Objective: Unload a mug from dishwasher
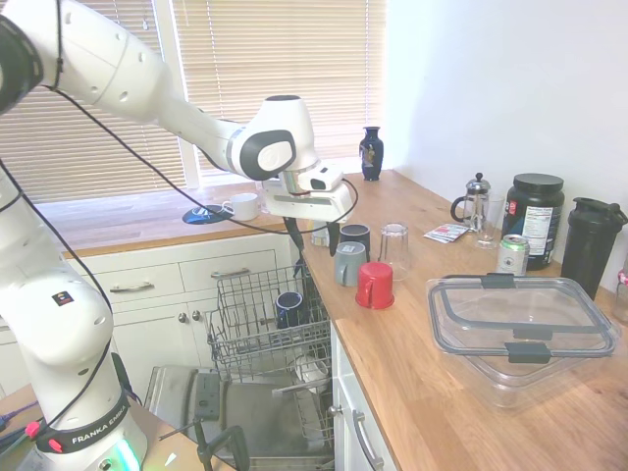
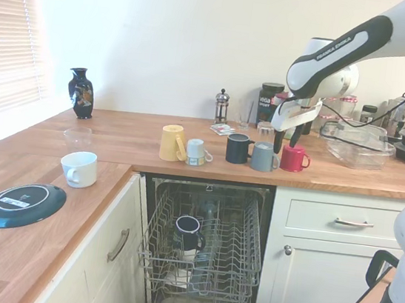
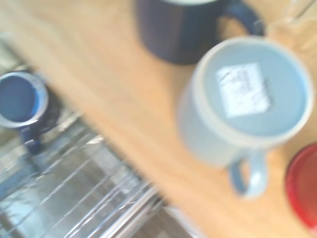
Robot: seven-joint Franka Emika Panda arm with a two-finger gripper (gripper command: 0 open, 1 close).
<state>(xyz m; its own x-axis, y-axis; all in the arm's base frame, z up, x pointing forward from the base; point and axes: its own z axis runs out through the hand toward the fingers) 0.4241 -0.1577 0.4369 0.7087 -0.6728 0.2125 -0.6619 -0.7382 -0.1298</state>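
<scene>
The white arm reaches out level, its gripper (image 2: 284,141) pointing down, fingers parted and empty.

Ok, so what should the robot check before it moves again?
1. Mug out of the dishwasher and on the counter: ok.
2. Mug steady, standing upside down between the navy mug and the red cup: ok.
3. Gripper open and holding nothing: ok.
4. Fingers fully clear of the mug: cannot tell, they hang very close above it.
5. Free space overhead to lift straight up: ok.
</scene>
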